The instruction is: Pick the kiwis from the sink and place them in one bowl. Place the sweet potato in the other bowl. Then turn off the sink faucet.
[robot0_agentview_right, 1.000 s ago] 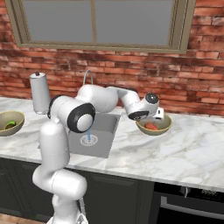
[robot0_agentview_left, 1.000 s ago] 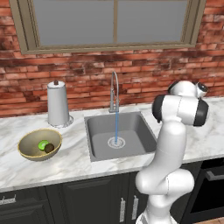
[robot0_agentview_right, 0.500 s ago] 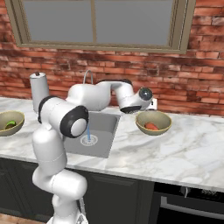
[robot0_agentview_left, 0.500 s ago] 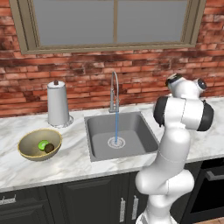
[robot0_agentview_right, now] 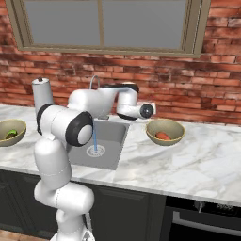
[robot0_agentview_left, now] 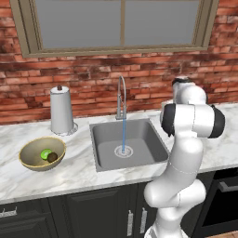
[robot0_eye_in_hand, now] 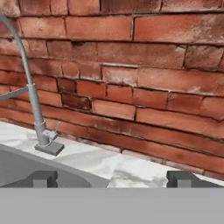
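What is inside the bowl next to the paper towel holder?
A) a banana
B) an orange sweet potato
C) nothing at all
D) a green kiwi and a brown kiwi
D: in the left base view the bowl beside the paper towel holder holds the two kiwis, one green and one brown; the sweet potato lies in the other bowl.

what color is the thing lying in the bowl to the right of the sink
Orange-red: the sweet potato in the olive-gold bowl, clearest in the right base view.
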Motion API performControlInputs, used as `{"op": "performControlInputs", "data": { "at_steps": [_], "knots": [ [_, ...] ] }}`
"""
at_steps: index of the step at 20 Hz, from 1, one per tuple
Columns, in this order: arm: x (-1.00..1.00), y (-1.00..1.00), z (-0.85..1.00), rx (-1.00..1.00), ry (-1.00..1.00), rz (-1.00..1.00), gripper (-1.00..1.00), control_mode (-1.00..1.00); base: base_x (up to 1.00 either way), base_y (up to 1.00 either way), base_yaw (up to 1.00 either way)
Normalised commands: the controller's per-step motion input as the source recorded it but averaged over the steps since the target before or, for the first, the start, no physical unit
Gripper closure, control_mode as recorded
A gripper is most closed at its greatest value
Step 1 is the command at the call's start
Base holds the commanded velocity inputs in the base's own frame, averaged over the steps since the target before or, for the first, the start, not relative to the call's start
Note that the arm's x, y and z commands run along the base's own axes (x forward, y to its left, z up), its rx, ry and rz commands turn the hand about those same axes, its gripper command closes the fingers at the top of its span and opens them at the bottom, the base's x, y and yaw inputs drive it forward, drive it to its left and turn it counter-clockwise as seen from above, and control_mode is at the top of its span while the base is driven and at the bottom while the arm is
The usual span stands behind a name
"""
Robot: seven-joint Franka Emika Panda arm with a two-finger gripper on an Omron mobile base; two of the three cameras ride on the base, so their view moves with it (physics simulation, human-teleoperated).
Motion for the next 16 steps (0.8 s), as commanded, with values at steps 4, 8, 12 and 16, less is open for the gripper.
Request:
{"op": "performControlInputs", "data": {
  "at_steps": [4, 8, 12, 16],
  "knots": [
    [0.0, 0.02, -0.09, 0.0, -0.37, 0.3, -1.0, -1.0, 0.0, 0.0, 0.0],
    [0.03, 0.25, -0.01, 0.0, -0.3, 0.32, -1.0, -1.0, 0.0, 0.0, 0.0],
    [0.08, 0.29, 0.0, 0.0, -0.05, 0.31, -1.0, -1.0, 0.0, 0.0, 0.0],
    [0.0, 0.22, 0.01, 0.0, 0.1, 0.22, -1.0, -1.0, 0.0, 0.0, 0.0]
  ]
}}
